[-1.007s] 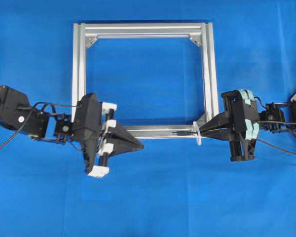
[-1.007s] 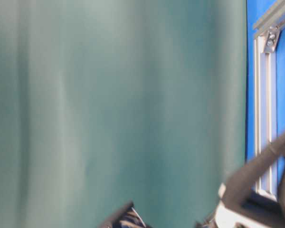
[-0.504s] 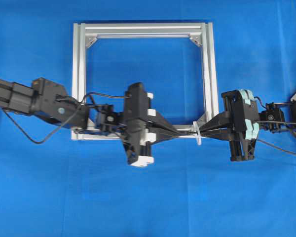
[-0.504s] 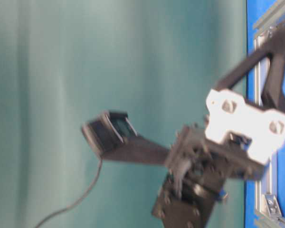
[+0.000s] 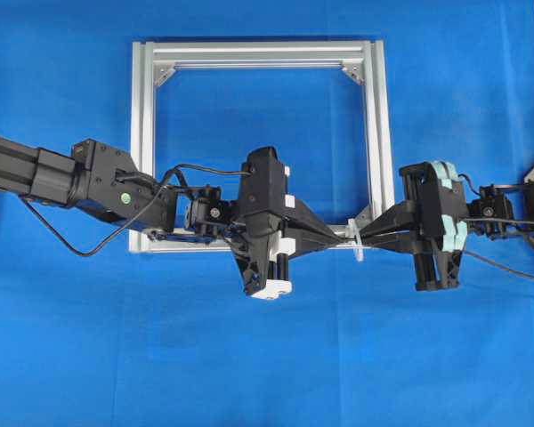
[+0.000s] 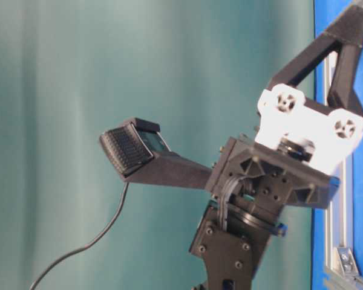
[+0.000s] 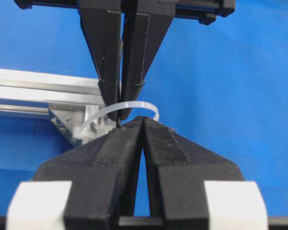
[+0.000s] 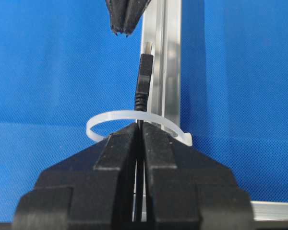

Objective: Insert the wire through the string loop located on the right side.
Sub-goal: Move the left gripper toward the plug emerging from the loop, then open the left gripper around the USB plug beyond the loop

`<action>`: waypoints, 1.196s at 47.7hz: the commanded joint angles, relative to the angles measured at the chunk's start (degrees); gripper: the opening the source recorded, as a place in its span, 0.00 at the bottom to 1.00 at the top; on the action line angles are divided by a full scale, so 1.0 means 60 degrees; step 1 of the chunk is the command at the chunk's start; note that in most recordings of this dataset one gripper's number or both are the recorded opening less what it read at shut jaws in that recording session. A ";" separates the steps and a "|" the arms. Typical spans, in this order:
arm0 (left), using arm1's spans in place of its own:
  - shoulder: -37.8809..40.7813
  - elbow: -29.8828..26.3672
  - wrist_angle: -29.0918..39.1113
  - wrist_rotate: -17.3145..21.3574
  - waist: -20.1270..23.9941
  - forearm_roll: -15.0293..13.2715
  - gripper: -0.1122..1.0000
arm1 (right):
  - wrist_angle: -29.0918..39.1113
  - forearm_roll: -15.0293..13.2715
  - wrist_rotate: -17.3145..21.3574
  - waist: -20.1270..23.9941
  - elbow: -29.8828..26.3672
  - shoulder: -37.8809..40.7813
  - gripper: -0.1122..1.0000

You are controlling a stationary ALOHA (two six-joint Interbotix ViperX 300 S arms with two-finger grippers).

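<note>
The wire [image 8: 143, 81] is a thin black cable with a dark plug. It runs out of my right gripper [image 8: 140, 125], which is shut on it, and passes through the white translucent string loop [image 8: 98, 123]. The plug lies beyond the loop, along the frame's rail. In the overhead view the loop [image 5: 357, 247] stands at the frame's lower right corner, with the right gripper [image 5: 363, 240] just to its right. My left gripper [image 5: 338, 237] is shut and empty, its tips just left of the loop. From the left wrist, the left gripper [image 7: 142, 120] sits just before the loop [image 7: 134, 103].
The square aluminium frame [image 5: 258, 53] lies flat on the blue cloth. My left arm [image 5: 98, 182] reaches across the frame's lower rail. In the table-level view the left arm's wrist [image 6: 272, 181] fills the right side before a green backdrop.
The left arm has moved right from near the middle of the frame's lower rail, bringing its shut gripper close to the loop. The right gripper and the wire have not moved.
</note>
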 commanded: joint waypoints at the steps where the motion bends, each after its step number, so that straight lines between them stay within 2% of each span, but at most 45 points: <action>1: -0.0161 -0.0176 0.0000 -0.0015 0.0029 0.0029 0.10 | -0.0088 0.0015 0.0000 -0.0015 -0.0146 -0.0073 0.07; 8: -0.0161 -0.0176 0.0000 -0.0015 0.0015 0.0015 0.14 | -0.0088 0.0000 0.0000 -0.0015 -0.0161 -0.0059 0.07; 17: -0.0161 -0.0190 0.0015 -0.0044 0.0015 0.0029 0.66 | -0.0088 0.0015 0.0000 -0.0015 -0.0146 -0.0073 0.07; 22: -0.0161 -0.0220 0.0000 -0.0044 0.0015 0.0029 0.88 | -0.0088 0.0000 0.0000 -0.0015 -0.0146 -0.0059 0.07; 33: -0.0088 -0.0234 -0.0015 -0.0059 0.0000 0.0015 0.86 | -0.0088 0.0000 0.0000 -0.0015 -0.0146 -0.0073 0.07; 46: 0.0879 -0.0527 -0.0073 -0.0088 -0.0029 0.0015 0.86 | -0.0103 0.0015 0.0000 -0.0015 -0.0146 -0.0073 0.07; 57: 0.0908 -0.0571 -0.0073 -0.0088 -0.0029 0.0015 0.85 | -0.0073 0.0015 0.0000 -0.0015 -0.0161 -0.0059 0.07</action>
